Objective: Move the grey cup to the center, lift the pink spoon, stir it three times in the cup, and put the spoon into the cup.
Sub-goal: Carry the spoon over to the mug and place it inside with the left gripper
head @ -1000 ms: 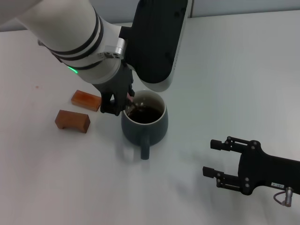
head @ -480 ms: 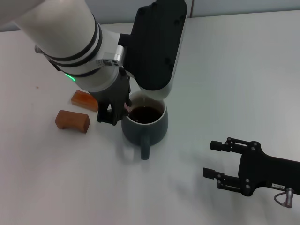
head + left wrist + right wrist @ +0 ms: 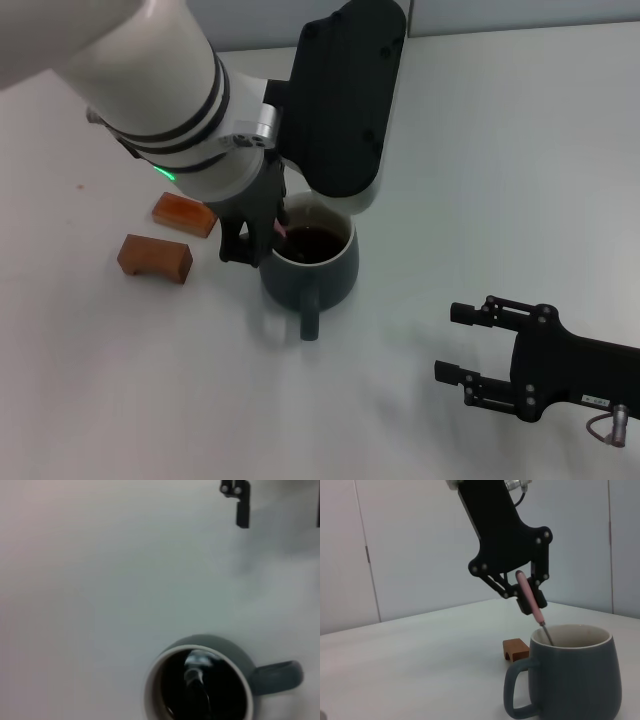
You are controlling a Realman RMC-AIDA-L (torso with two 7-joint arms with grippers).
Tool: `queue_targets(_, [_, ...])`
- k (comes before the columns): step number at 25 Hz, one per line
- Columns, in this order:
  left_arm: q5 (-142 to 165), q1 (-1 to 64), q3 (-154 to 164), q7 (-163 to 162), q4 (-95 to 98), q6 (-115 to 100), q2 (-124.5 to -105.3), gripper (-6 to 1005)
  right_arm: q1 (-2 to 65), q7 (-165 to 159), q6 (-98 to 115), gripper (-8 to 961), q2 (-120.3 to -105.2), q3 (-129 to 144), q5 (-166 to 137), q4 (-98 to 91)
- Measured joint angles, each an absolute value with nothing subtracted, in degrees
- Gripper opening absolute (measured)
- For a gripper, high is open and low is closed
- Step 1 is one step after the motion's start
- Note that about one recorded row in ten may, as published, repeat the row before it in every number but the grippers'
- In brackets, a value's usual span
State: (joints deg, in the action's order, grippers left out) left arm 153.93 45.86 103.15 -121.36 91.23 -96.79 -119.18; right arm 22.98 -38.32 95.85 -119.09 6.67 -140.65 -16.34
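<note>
Spoon (image 3: 530,598) is being let go by your left gripper (image 3: 526,596), tilted, with its metal end dipped in the cup (image 3: 310,268). You've got the right gripper (image 3: 462,342) parked low on the table (image 3: 500,150), jaws spread, holding nothing.

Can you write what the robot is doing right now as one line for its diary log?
left gripper: opening around pink spoon, bowl in grey cup | right gripper: open, idle on table | phase: releasing spoon
</note>
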Motion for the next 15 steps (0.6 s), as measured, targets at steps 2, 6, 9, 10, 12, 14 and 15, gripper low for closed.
queue_targets(2, [154.3,45.8,103.7,-122.8,91.0,-96.0,-119.18,241,23.0,-38.3,95.9,693,-119.09,6.7,-140.6,-16.3])
queue_targets(6, [154.3,45.8,103.9,-123.7,90.8,-95.7,-119.18,262,23.0,-38.3,95.9,693,-119.09,6.7,-140.6,-16.3])
queue_targets(9, [154.3,45.6,103.9,-123.7,90.7,-95.7,-119.18,277,23.0,-38.3,95.9,693,-119.09,6.7,-140.6,-16.3])
queue_targets(10, [154.3,45.6,103.9,-123.7,90.7,-95.7,-119.18,282,23.0,-38.3,95.9,693,-119.09,6.7,-140.6,-16.3])
queue_targets(12, [154.2,45.3,103.8,-123.7,91.1,-95.7,-119.18,292,23.0,-38.3,95.9,693,-119.09,6.7,-140.6,-16.3])
queue_targets(14, [153.2,45.0,103.3,-123.7,92.3,-95.7,-119.18,359,22.9,-38.3,95.9,693,-119.09,6.7,-140.6,-16.4])
queue_targets(15, [152.4,44.7,102.7,-123.6,93.3,-95.6,-119.18,392,22.9,-38.3,95.9,693,-119.09,6.7,-140.6,-16.4])
